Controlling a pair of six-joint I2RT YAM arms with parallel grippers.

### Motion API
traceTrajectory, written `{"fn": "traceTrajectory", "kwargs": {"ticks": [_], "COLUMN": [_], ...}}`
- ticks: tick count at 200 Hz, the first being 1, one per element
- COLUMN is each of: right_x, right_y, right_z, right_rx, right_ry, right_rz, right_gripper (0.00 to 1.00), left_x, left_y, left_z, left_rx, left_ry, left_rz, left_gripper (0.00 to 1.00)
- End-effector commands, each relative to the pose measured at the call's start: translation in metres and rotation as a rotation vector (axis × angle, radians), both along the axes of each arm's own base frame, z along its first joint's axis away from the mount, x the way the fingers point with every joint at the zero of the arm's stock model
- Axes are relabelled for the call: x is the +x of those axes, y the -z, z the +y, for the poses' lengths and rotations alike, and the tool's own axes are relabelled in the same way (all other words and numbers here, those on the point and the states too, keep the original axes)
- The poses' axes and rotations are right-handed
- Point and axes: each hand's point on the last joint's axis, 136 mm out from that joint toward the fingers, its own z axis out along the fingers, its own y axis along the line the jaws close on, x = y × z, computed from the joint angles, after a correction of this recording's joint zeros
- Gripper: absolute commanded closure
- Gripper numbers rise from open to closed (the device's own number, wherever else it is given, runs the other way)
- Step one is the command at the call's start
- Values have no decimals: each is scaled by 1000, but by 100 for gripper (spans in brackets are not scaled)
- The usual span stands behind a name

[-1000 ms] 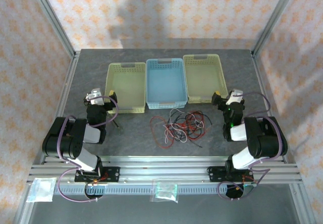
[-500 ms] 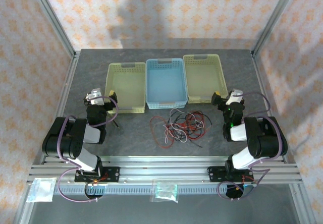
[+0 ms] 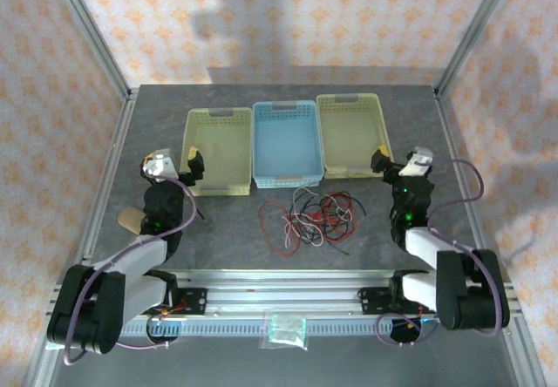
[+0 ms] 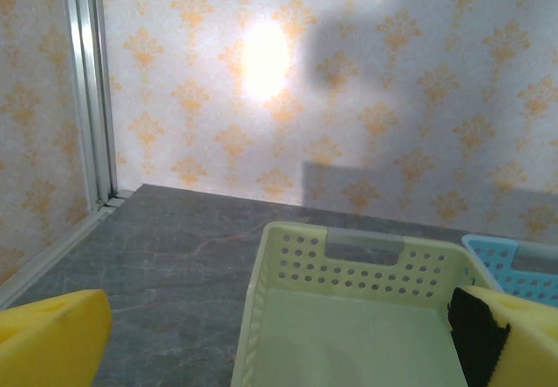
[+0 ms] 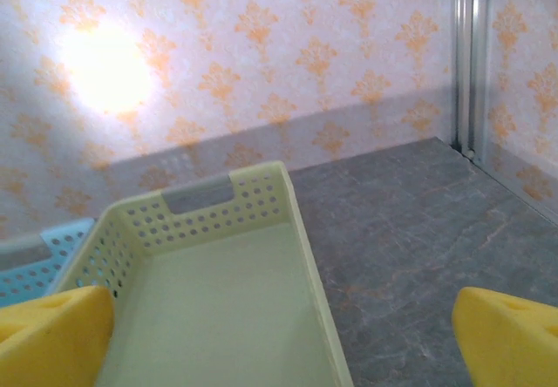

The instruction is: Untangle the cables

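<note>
The cables (image 3: 309, 213), thin red, black and pale wires, lie in a loose tangle on the grey table just in front of the blue basket (image 3: 255, 143). My left gripper (image 3: 172, 162) hovers left of the tangle at the near corner of the left yellow basket (image 3: 188, 147), apart from the wires. It is open (image 4: 279, 339), yellow fingertips (image 4: 52, 339) wide, nothing between them. My right gripper (image 3: 401, 164) hovers right of the tangle by the right yellow basket (image 3: 384, 134), also open (image 5: 281, 335) and holding nothing.
Three baskets stand side by side behind the cables; the outer two are yellow and the middle one is blue. Aluminium frame posts (image 4: 87, 91) and patterned walls enclose the table. Small plastic bags (image 3: 285, 328) lie on the front rail.
Both arms have stretched out and lifted their wrists; the left gripper shifted slightly back, the right gripper slightly right and back. The cables have not moved.
</note>
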Motion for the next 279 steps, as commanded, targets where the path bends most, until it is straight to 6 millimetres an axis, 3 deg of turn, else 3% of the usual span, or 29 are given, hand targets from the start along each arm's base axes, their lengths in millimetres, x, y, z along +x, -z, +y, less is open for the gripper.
{"fn": "traceTrajectory", "kwargs": {"ticks": [1, 20, 38, 55, 81, 108, 134, 158, 199, 235, 259, 279], "right_x": [7, 10, 9, 3, -6, -9, -11, -8, -8, -29, -46, -60], "right_y": [-12, -17, -12, -7, 9, 18, 24, 27, 35, 52, 60, 56], "right_z": [8, 5, -12, -15, -31, -19, -13, -4, 39, 65, 83, 101], "right_rx": [70, 161, 257, 313, 437, 483, 445, 348, 295, 272, 287, 331], "right_ry": [-50, -24, 86, 109, 244, 201, 171, 111, -32, -87, -116, -153], "right_rz": [34, 79, 146, 180, 280, 358, 435, 563, 733, 870, 922, 918], "right_gripper": [0, 0, 0, 0, 0, 0, 0, 0, 0, 0, 4, 10], "left_x": [9, 13, 9, 9, 1, -8, -12, -14, -14, -27, -38, -49], "left_y": [14, 21, 38, 42, 49, 49, 45, 37, 30, 31, 39, 43], "left_z": [-12, -4, 13, 2, 2, -12, -48, -95, -178, -256, -282, -288], "left_rx": [-115, -276, -412, -456, -556, -596, -550, -490, -394, -342, -358, -391], "left_ry": [53, -15, -161, -105, -148, -155, -118, -28, 94, 266, 322, 346], "left_rz": [124, 183, 272, 305, 359, 375, 433, 469, 572, 648, 706, 713], "left_gripper": [0, 1, 1, 0, 0, 1, 1, 1, 1, 1, 1, 1]}}
